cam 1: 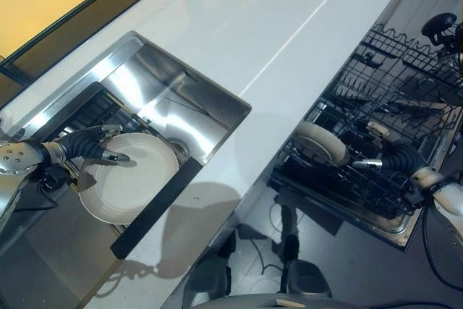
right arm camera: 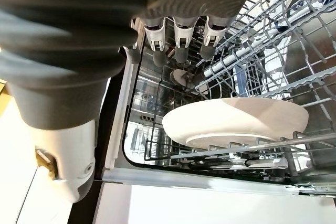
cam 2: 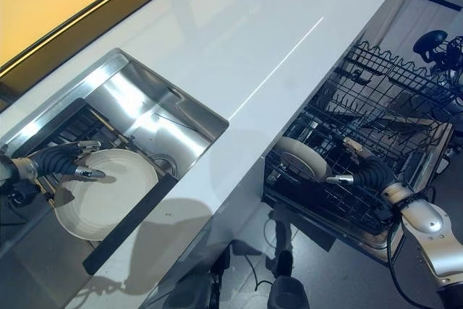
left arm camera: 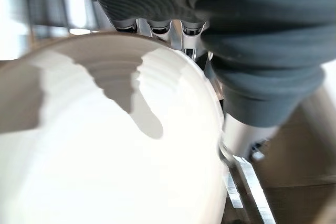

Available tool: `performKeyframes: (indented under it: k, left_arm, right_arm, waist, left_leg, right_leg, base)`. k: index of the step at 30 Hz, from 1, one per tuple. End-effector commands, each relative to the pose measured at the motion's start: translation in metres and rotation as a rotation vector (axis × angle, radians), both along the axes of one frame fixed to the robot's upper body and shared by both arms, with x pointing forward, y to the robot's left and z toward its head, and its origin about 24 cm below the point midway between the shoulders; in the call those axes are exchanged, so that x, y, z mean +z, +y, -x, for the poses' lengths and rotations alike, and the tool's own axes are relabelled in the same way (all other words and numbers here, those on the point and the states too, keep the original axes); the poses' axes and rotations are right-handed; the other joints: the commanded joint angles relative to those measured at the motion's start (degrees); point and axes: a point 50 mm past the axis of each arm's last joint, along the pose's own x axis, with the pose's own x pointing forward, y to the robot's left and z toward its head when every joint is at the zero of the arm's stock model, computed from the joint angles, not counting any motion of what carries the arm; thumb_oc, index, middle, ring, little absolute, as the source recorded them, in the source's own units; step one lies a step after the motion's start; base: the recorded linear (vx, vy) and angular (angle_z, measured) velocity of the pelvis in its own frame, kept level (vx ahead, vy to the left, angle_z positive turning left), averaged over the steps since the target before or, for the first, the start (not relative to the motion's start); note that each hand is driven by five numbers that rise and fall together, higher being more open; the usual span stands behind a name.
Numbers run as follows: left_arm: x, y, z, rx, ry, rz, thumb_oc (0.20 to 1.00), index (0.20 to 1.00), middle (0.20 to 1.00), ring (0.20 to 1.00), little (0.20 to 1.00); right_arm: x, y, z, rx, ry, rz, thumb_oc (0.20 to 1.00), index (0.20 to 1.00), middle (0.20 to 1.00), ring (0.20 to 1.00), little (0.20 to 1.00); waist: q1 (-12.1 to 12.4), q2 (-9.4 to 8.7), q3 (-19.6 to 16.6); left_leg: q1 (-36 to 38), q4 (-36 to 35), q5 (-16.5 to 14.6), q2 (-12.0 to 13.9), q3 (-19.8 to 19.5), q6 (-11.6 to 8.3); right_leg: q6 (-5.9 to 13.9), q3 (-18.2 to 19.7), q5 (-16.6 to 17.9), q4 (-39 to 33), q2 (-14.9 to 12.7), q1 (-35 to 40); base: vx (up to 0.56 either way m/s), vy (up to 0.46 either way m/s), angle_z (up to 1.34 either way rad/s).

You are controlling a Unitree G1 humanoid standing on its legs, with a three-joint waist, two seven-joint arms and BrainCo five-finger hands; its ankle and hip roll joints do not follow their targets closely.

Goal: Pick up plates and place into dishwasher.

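A white plate (cam 1: 134,186) rests on the rack over the sink (cam 1: 173,106), and it shows large in the left wrist view (left arm camera: 105,156). My left hand (cam 1: 90,146) is closing on its far-left rim, thumb on the plate's face and fingers (left arm camera: 157,27) behind the rim. A second white plate (cam 1: 322,142) stands on edge in the open dishwasher's lower rack (cam 1: 391,92); the right wrist view shows it (right arm camera: 236,121) slotted between the wires. My right hand (cam 1: 394,158) hovers over the rack just right of that plate, fingers (right arm camera: 178,32) straight and apart from it.
A long white counter (cam 1: 253,41) runs between the sink and the dishwasher. A dark grid rack (cam 1: 79,113) lies in the sink's left part, and a black strip (cam 1: 155,211) lies along the sink's near edge. Rack tines rise around my right hand.
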Motion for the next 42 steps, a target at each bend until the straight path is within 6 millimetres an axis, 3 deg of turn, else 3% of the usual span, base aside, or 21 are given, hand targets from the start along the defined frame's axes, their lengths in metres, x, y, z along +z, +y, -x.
performKeyframes:
  k: [1,22,24,26,28,32,42]
  left_arm:
    - [-0.055,-0.058,0.031,-0.328,0.213,0.212,0.200,0.200,0.200,0.200,0.200]
    - [-0.055,-0.050,0.039,-0.300,0.225,0.170,0.200,0.200,0.200,0.200,0.200]
    - [-0.052,-0.047,0.037,-0.262,0.163,0.125,0.200,0.200,0.200,0.200,0.200]
    - [-0.046,-0.032,0.031,-0.101,0.023,0.008,0.200,0.200,0.200,0.200,0.200]
    - [-0.033,-0.014,0.027,0.039,-0.135,-0.087,0.200,0.200,0.200,0.200,0.200]
    - [-0.003,0.004,0.031,0.207,-0.416,-0.131,0.200,0.200,0.200,0.200,0.200]
    - [0.031,0.017,0.047,0.493,-0.942,-0.204,0.200,0.200,0.200,0.200,0.200]
  right_arm:
    - [0.015,0.010,0.004,0.083,-0.060,0.005,1.000,1.000,1.000,1.000,1.000]
    - [0.006,0.008,0.015,0.076,-0.014,-0.016,1.000,1.000,1.000,1.000,1.000]
    - [0.005,0.008,0.016,0.075,-0.010,-0.016,1.000,1.000,1.000,1.000,1.000]
    - [0.005,0.008,0.017,0.071,-0.007,-0.019,1.000,1.000,1.000,1.000,1.000]
    - [0.005,0.006,0.019,0.063,-0.006,-0.025,1.000,1.000,1.000,1.000,1.000]
    - [-0.002,0.003,0.027,0.041,-0.011,-0.043,1.000,1.000,1.000,1.000,1.000]
    - [-0.020,0.010,0.028,0.024,-0.027,-0.059,1.000,1.000,1.000,1.000,1.000]
  waist:
    - [-0.05,-1.96,-6.43]
    - [0.82,-2.64,-9.00]
    - [0.94,-2.64,-9.13]
    - [1.37,-2.78,-9.26]
    - [1.89,-3.10,-9.45]
    - [3.18,-3.79,-9.87]
    - [4.13,-4.93,-10.80]
  left_leg:
    - [-2.90,4.03,-2.98,0.07,2.56,1.07]
    - [-0.63,2.82,-3.36,0.41,2.17,0.91]
    - [-0.47,2.71,-3.35,0.43,2.08,0.88]
    - [-0.35,2.57,-3.23,0.43,1.85,0.88]
    - [-0.28,2.44,-3.19,0.33,1.56,0.90]
    - [-0.57,2.17,-3.08,0.43,0.72,0.81]
    - [-0.64,1.46,-2.81,0.62,0.14,0.04]
  right_leg:
    - [4.89,2.08,-4.89,8.96,-5.02,-3.55]
    - [5.44,1.09,-5.40,8.03,-4.84,-1.11]
    - [5.43,1.03,-5.48,7.97,-4.80,-0.90]
    - [5.43,0.90,-5.53,7.88,-4.75,-0.66]
    - [5.39,0.65,-5.67,7.70,-4.80,-0.34]
    - [5.03,-0.11,-6.17,7.59,-4.67,-0.15]
    - [4.12,-0.59,-7.48,8.32,-4.27,-0.35]
  base:
    - [0.04,-0.020,0.00]
    - [0.02,-0.009,0.00]
    - [0.00,0.000,0.00]
    - [0.00,0.000,0.00]
    - [0.00,0.000,0.00]
    - [0.00,-0.017,0.04]
    - [-0.02,0.002,0.03]
